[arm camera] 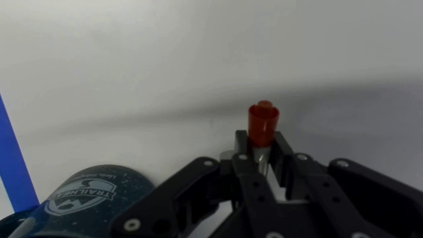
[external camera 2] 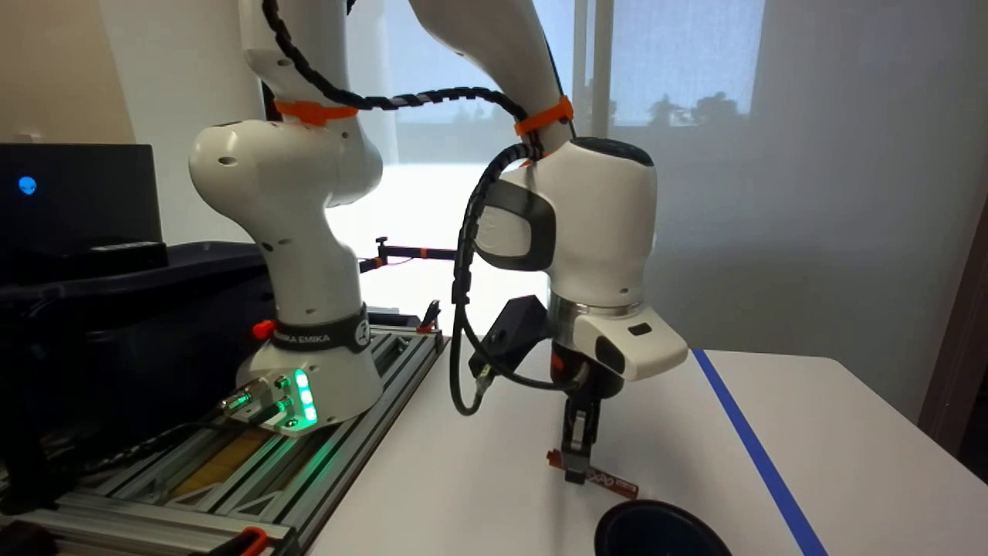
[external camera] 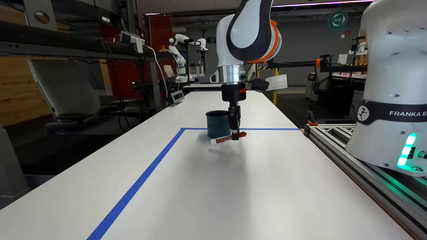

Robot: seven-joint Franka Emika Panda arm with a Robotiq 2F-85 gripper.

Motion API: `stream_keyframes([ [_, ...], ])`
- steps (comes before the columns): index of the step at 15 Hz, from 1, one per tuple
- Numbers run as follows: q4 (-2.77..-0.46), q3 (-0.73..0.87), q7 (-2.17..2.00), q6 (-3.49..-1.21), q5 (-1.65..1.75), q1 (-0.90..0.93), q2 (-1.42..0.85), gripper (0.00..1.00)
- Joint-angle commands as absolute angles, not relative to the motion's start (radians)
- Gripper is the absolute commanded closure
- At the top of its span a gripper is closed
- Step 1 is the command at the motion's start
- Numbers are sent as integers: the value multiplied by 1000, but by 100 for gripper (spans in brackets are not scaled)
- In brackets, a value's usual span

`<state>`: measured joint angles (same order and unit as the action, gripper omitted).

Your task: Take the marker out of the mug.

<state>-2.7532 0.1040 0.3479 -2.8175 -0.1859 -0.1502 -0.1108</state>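
The marker [external camera: 223, 139] is held a little above the white table, with its shadow below it. It lies nearly level and slightly tilted, outside the mug. It shows a reddish label in an exterior view [external camera 2: 611, 483] and a red cap end in the wrist view [arm camera: 263, 125]. My gripper [external camera: 235, 135] is shut on it near the cap end, fingers pointing down; it shows too in an exterior view [external camera 2: 576, 467] and the wrist view [arm camera: 260, 136]. The dark teal mug [external camera: 218, 125] stands upright close beside the gripper. It is cut off in an exterior view [external camera 2: 660, 529] and the wrist view [arm camera: 96, 198].
Blue tape lines [external camera: 143, 180] run across the white table [external camera: 213, 200]. The robot's base stands on a metal rail frame [external camera: 347, 166] along one side. A small grey device [external camera: 177, 96] sits at the table's far edge. A dark chair [external camera: 66, 90] stands beside the table.
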Motion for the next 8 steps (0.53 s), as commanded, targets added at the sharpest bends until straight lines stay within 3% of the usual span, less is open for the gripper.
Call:
stream_keyframes([
  [1,-2753,69,467,-2918,-268,-180,-171,95],
  [8,-2751,60,519,-3006,-252,-192,-245,95],
])
